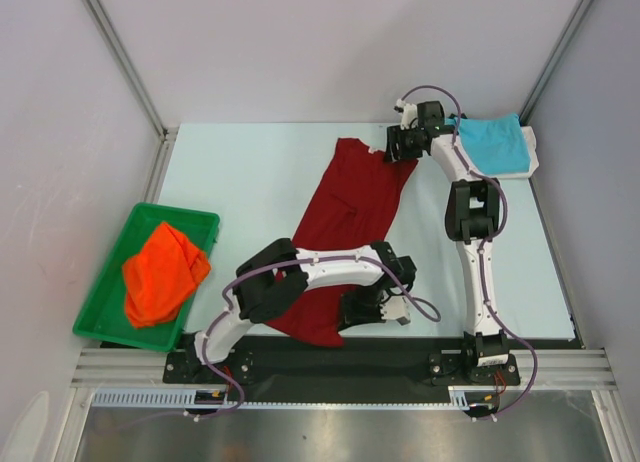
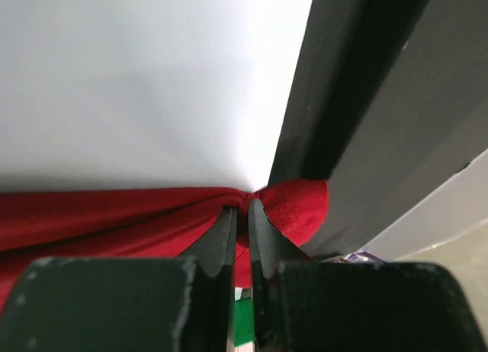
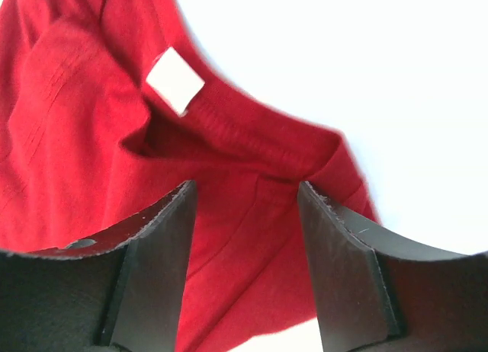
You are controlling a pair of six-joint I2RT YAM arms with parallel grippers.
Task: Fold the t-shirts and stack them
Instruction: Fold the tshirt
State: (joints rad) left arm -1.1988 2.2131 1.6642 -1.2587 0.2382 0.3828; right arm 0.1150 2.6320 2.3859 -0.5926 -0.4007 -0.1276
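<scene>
The dark red t-shirt [image 1: 345, 212] lies stretched out in a long strip down the middle of the table. My left gripper [image 1: 358, 312] is shut on its near hem at the table's front edge; the pinched cloth [image 2: 290, 207] bunches just past the fingertips [image 2: 221, 238]. My right gripper [image 1: 397, 147] is open and hovers over the shirt's far end, at the collar with its white label [image 3: 175, 80]; red cloth [image 3: 244, 238] shows between the fingers. The turquoise t-shirt [image 1: 493, 142] lies folded at the far right. The orange t-shirt [image 1: 163, 272] lies crumpled in the green tray [image 1: 108, 300].
The green tray sits at the table's left edge. A black strip [image 1: 400, 352] runs along the table's front edge by the arm bases. Grey walls with metal frame posts [image 1: 120, 57] enclose the table.
</scene>
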